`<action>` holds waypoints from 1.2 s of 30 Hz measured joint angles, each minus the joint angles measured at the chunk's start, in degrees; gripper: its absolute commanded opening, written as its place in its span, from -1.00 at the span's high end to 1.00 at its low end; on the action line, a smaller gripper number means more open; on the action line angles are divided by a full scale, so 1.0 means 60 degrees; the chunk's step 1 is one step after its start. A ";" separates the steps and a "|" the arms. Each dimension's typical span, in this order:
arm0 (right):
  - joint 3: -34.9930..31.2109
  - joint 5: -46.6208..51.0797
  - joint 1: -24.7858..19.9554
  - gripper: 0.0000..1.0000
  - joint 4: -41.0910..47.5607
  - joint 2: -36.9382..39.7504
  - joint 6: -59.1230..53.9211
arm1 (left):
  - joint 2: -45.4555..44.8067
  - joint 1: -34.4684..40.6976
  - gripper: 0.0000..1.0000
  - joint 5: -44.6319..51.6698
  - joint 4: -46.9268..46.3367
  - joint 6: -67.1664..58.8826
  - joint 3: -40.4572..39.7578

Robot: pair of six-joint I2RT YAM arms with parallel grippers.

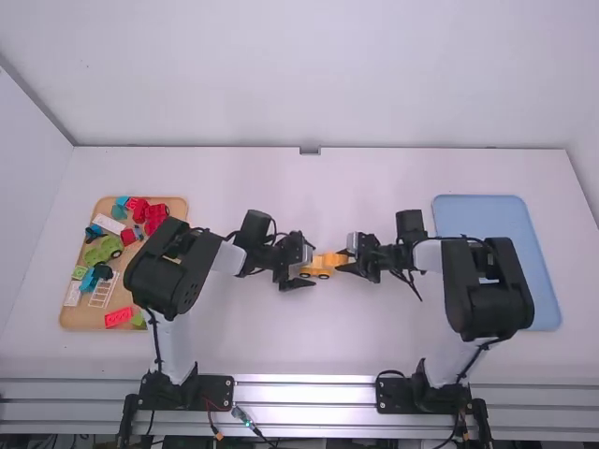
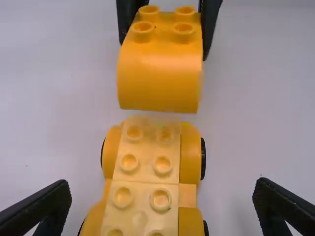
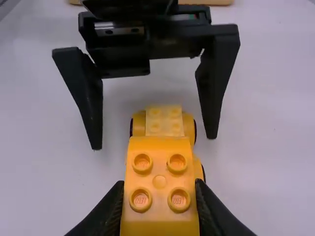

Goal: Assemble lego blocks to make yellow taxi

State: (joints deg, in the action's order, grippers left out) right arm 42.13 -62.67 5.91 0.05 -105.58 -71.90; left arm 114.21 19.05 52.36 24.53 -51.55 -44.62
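on my feed i see a tan tray [image 1: 70, 319] on the table's [image 1: 374, 178] left, holding red blocks [image 1: 156, 213], a green wheeled piece [image 1: 105, 250] and probably a white ladder [image 1: 101, 292], tiny from here; right, a blue tray [image 1: 487, 213].

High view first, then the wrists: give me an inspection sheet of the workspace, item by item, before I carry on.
Surface: white table; no spills or marks seen.
Job's things: wheeled base on the table; yellow block held beside its far end from the left gripper, contact unclear.
Clutter: between the grippers, nothing seen; loose blocks in the wooden tray, left; blue tray, right.
Grippers: left open around the base; right shut on the block.
Cables: run along both arms.
Surroundings: white walls, metal rails.
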 measured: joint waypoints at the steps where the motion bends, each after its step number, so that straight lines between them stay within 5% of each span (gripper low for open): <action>1: 0.0004 0.0000 0.0091 0.63 -0.0153 0.0000 0.0109 | 0.0000 -0.0004 -0.82 -0.0004 0.0025 -0.0040 0.0000; 8: 0.0004 0.0015 0.0619 0.63 -0.0710 0.0000 0.0703 | 0.0382 -0.0018 -0.96 0.0004 -0.0040 -0.0171 -0.0437; 18: 0.0000 0.0011 0.0619 0.63 -0.0725 0.0000 0.0918 | 0.1512 -0.0306 -0.82 0.1133 -0.0295 -0.0131 -0.1322; 36: 0.0000 0.0535 0.0852 0.71 -0.0980 0.0000 0.1435 | 0.1512 -0.0291 0.00 0.1574 0.0991 -0.0091 -0.0612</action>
State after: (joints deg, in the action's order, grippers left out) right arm 42.13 -59.46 11.03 -5.82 -105.58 -63.29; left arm 123.28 17.30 61.80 30.48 -52.10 -48.29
